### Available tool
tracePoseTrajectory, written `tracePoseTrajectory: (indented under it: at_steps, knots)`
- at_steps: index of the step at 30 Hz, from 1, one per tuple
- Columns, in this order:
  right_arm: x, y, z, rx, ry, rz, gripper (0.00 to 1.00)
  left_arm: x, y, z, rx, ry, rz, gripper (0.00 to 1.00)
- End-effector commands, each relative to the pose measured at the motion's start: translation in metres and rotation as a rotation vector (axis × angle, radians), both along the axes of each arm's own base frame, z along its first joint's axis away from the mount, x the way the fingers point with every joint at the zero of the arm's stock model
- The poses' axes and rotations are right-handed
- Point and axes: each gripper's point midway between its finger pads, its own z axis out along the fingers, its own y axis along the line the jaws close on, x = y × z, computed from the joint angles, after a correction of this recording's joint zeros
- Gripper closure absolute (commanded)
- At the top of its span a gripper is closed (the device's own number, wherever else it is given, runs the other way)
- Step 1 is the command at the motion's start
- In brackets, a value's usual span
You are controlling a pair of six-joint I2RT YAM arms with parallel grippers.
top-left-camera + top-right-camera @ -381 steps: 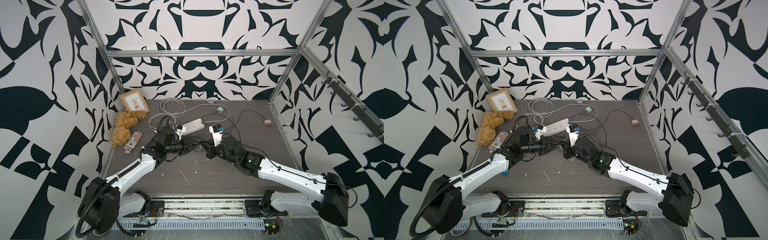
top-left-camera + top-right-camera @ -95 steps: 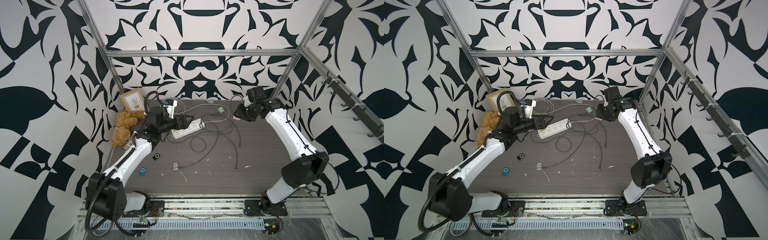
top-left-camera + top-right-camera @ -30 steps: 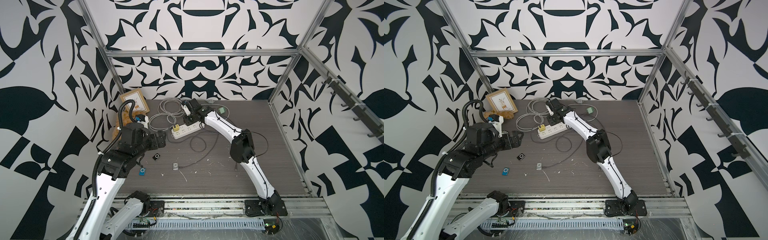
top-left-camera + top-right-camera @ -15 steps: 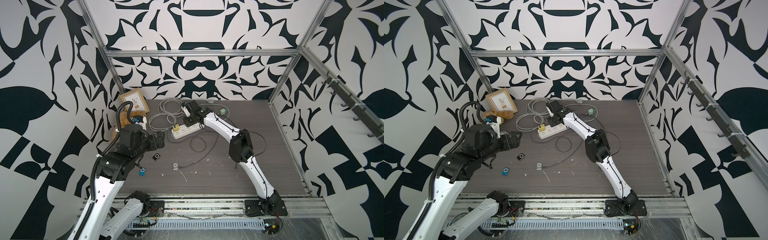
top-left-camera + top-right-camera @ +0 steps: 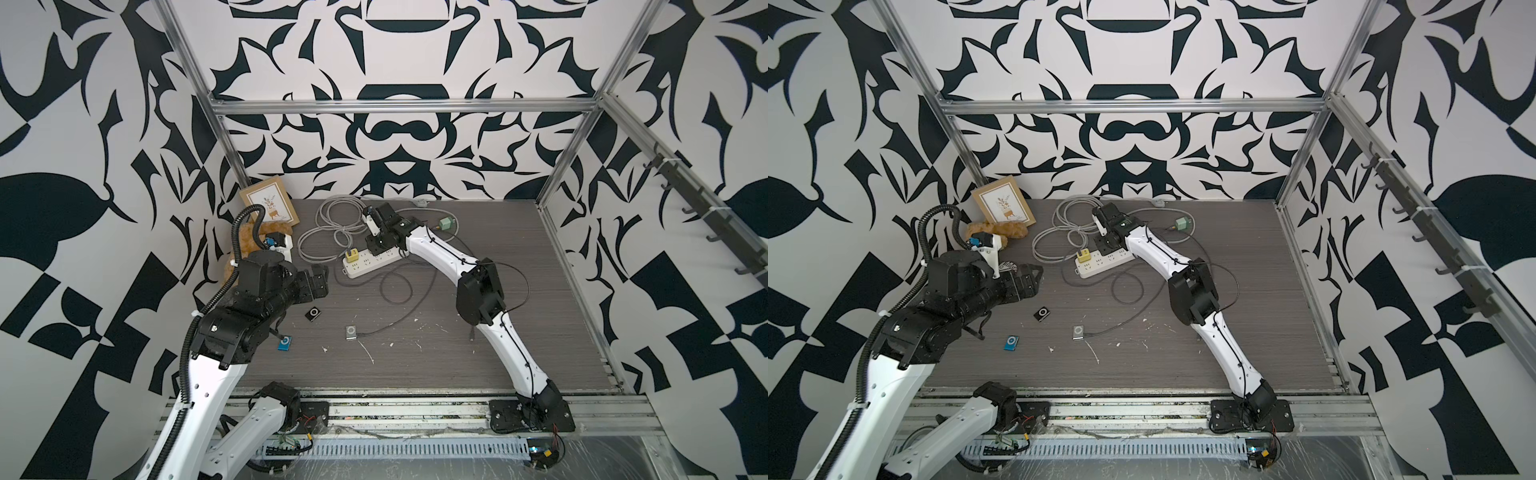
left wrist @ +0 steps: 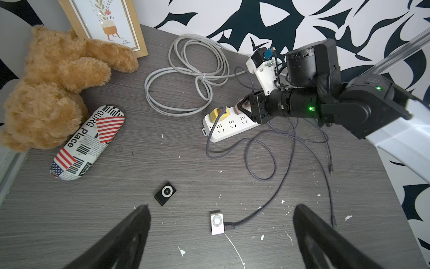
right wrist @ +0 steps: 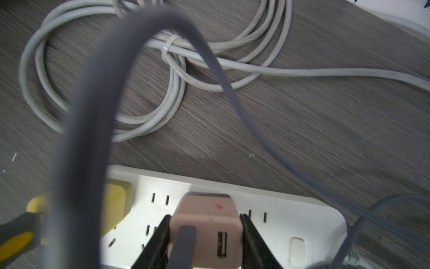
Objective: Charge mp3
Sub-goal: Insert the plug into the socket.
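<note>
- My right gripper [image 7: 204, 217] pinched a pink plastic charger [image 7: 207, 205], seemingly plugged into a white power strip [image 7: 290, 209].
- My left gripper [image 6: 222, 207] gaped near a silver square mp3 player [image 6: 217, 222].

**Grey wood-grain tabletop, cluttered**

On the tabletop [image 5: 519, 357] lie a white power strip [image 5: 365, 264], a coiled pale cable [image 5: 332, 232], a teddy bear [image 6: 51, 93], a printed glasses case [image 6: 86, 142], a green adapter [image 5: 447, 224], a black mp3 player [image 5: 313, 313], a silver mp3 player [image 5: 351, 332] and a blue mp3 player [image 5: 285, 343]. A picture frame [image 5: 270, 206] leans at the back corner.
</note>
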Motion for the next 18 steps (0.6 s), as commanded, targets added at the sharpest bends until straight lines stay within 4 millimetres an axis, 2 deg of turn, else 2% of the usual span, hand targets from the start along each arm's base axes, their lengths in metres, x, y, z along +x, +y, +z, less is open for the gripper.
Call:
tracePoseTrajectory:
  at_steps: [1,9,18]
  knots:
    - [-0.010,-0.007,-0.022,-0.064,0.054,0.006,1.00,-0.006,0.005,-0.011,0.021,0.037,0.008,0.00]
    - [-0.026,-0.020,-0.056,-0.154,0.174,-0.009,1.00,-0.004,0.003,-0.010,0.018,0.025,-0.003,0.01]
    - [-0.056,-0.043,-0.103,-0.270,0.313,-0.053,1.00,0.001,-0.002,-0.009,0.015,0.024,-0.019,0.01]
